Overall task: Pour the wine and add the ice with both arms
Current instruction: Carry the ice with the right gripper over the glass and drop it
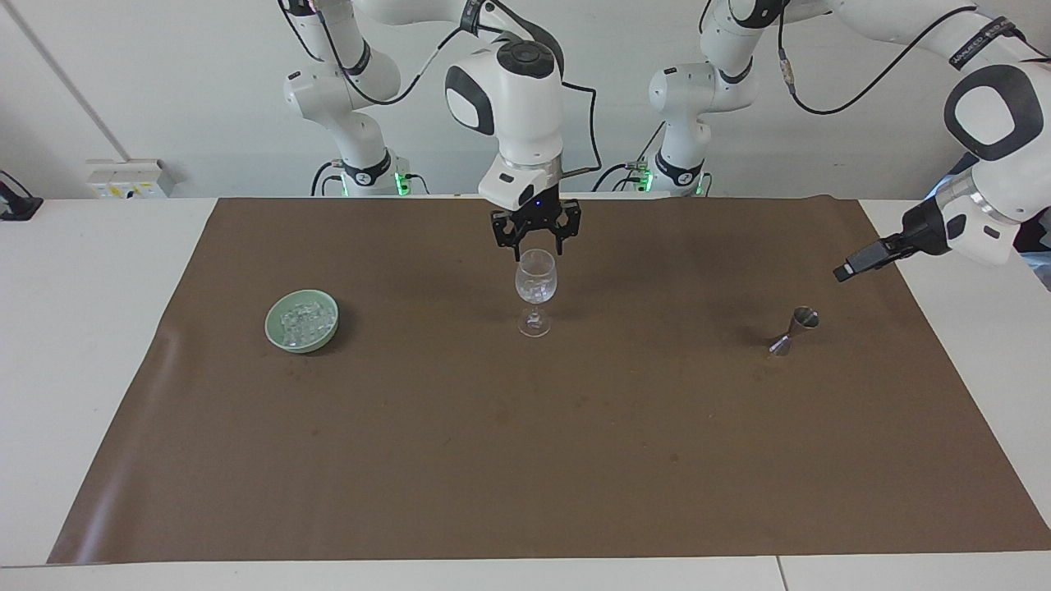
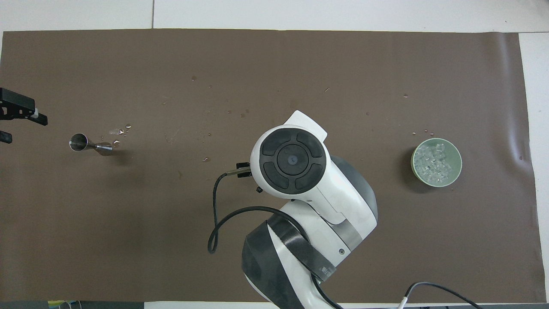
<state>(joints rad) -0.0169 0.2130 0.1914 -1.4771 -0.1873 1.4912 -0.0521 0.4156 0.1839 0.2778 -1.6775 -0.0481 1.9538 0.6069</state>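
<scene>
R gripper (image 1: pixel 535 244), fingers spread & empty, hangs right over clear stemmed wine glass (image 1: pixel 535 287) mid-table; L gripper (image 1: pixel 854 267) fingers open, empty, near table's end.

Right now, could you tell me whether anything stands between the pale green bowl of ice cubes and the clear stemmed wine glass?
Nothing visible does. Only bare brown mat lies between the pale green bowl of ice cubes and the clear stemmed wine glass. The right gripper hangs open just above the glass's rim, not in that path.
</scene>
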